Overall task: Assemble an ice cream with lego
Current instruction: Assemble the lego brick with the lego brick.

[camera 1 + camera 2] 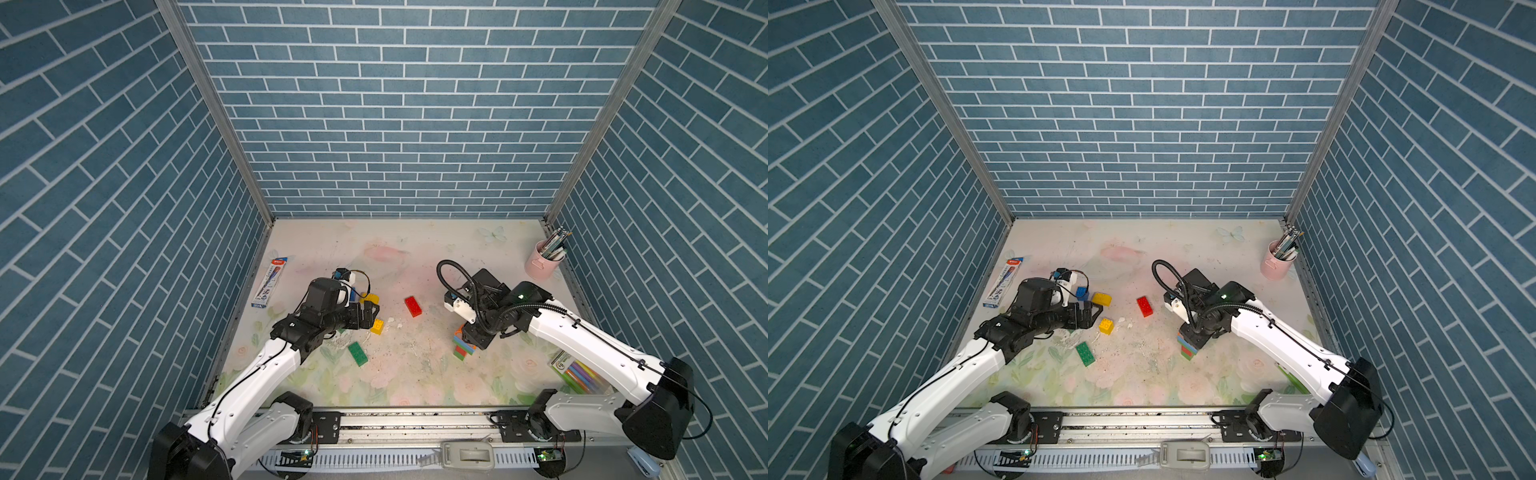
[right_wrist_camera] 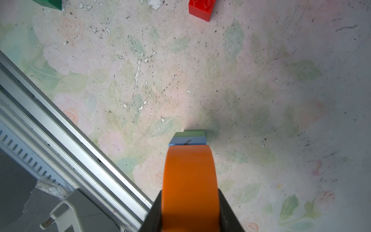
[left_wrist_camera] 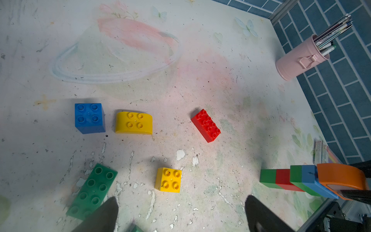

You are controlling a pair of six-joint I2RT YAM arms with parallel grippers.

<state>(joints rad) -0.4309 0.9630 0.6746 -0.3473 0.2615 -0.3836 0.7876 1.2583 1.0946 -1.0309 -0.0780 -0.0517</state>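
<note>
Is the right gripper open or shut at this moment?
Shut: the right gripper has a finger on each side of the orange rounded brick, which tops the brick stack.

Six loose bricks [image 3: 205, 125], perhaps five stacked bricks [image 3: 297, 177], one cup [image 3: 297, 62], one pen pack [image 1: 269, 283], one marker pack [image 1: 579, 373].

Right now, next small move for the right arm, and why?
Probably press straight down: the right jaws clamp the orange rounded brick, which sits on the blue brick topping the stack; whether the studs have locked doesn't show.
</note>
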